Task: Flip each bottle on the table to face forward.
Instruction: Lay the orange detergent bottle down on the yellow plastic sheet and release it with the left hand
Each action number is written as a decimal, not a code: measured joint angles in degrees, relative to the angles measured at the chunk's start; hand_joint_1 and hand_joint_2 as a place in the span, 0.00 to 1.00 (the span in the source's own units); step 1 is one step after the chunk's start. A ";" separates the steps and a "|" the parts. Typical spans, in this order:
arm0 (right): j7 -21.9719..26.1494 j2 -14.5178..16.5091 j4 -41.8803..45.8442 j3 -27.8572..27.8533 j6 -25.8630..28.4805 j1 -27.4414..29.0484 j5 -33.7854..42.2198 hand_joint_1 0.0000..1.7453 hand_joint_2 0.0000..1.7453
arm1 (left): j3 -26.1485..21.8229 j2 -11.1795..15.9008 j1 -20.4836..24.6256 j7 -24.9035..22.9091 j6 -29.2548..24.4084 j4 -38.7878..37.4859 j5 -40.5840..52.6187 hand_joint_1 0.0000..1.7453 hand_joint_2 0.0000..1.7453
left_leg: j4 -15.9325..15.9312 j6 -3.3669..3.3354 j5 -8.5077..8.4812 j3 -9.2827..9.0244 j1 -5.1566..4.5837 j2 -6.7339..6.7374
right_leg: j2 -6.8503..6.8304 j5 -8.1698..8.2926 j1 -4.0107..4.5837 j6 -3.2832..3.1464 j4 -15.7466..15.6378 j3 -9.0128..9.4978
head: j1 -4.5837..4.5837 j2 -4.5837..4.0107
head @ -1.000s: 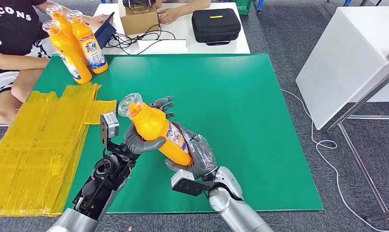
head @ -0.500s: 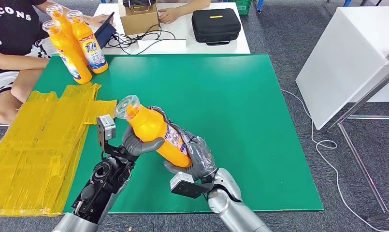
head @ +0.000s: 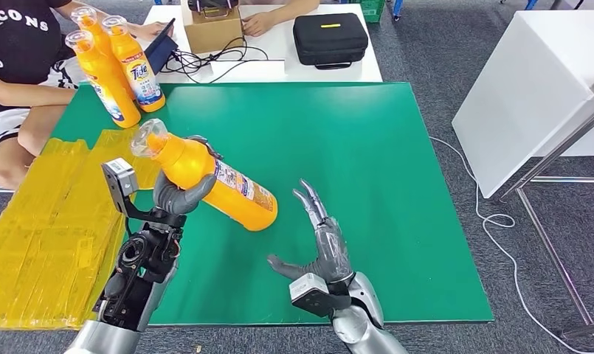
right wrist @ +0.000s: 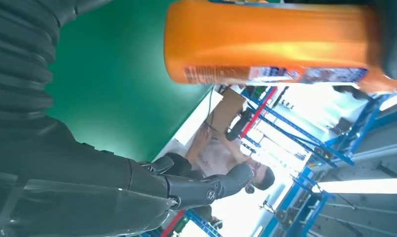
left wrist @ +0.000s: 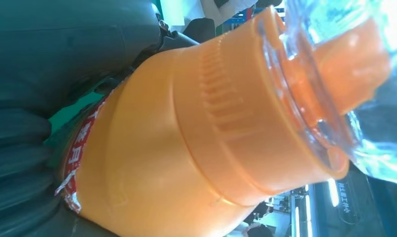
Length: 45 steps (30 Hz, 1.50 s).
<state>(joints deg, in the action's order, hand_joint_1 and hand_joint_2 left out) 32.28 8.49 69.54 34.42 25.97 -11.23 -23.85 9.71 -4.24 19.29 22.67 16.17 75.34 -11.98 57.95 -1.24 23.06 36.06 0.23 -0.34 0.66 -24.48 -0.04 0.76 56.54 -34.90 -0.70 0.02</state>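
Left robot hand (head: 177, 198) gripping orange bottle (head: 209, 184) mid-body, centre-left of frame; rigid, slick plastic, probably heavy. Right robot hand (head: 322, 240) open, empty.

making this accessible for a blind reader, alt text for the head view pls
The robot's left hand holds a tilted orange bottle above a green table, while its right hand is open beside it. Three more orange bottles stand at the table's far left corner.
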 joint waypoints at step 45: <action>1.40 -4.31 28.06 -17.09 -11.09 14.61 14.62 0.00 1.00 | 4.02 14.42 18.89 -14.73 -36.46 -24.56 102.04 1.00 1.00 | 0.00 0.01 -0.05 -0.06 0.00 0.15 | 0.12 0.16 0.00 -0.10 0.01 -0.03 | -0.01 0.00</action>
<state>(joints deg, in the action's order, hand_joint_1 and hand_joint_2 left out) 33.69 4.17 97.61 17.33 14.87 3.39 -9.22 13.74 10.18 38.18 7.93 -20.28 50.78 90.06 57.95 -1.22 23.01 36.00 0.23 -0.19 0.77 -24.32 -0.04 0.67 56.55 -34.93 -0.71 0.02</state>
